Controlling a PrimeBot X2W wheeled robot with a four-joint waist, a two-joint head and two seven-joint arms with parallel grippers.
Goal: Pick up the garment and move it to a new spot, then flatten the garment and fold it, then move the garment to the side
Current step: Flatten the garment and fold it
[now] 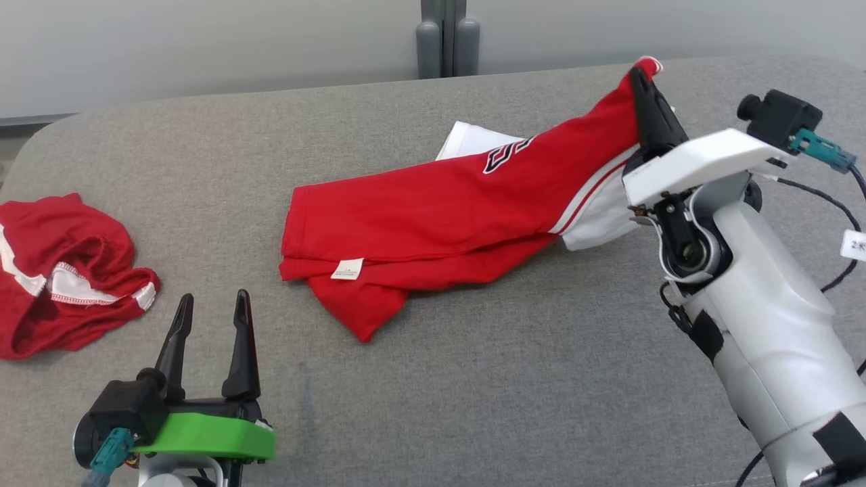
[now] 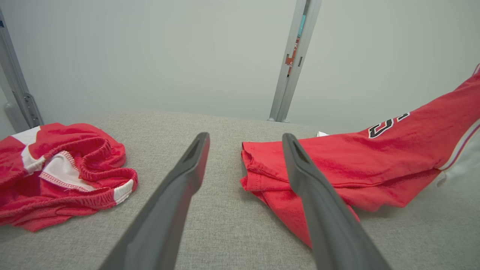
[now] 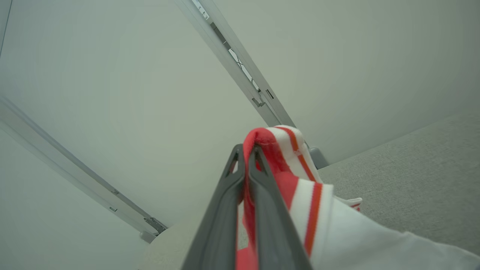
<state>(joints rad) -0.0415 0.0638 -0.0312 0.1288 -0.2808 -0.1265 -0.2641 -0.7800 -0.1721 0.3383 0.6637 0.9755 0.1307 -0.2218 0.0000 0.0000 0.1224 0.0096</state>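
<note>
The garment (image 1: 433, 223), a red knit sports jersey with white side panels, red-and-white striped trim and black-and-white numerals, lies doubled over near the middle of the grey fabric-covered table (image 1: 473, 406). Its far right end is raised off the surface. That raised end is held by the right gripper (image 1: 643, 78), whose two dark fingers are pressed together on the striped hem. In the right wrist view, the red edge sits wedged right at the tips. The rest of the cloth slopes down and to the left, its lower layers resting on the table, with a small white care label (image 1: 346, 268) showing at the near fold.

The left gripper (image 1: 214, 301) hovers low at the near left, fingers spread wide and holding nothing, close to the garment's left end. Well apart at the far left lies a crumpled red and white cloth (image 1: 61, 270).

The hold looks shallow, a thin bit of hem near the fingertips, so a quick lift could let the trailing weight pull it free. Carried by one corner, the doubled layers would probably land bunched again. A sweep leftward could drag it into the crumpled cloth. If the left gripper closes on the near end, it may catch several layers at once.
</note>
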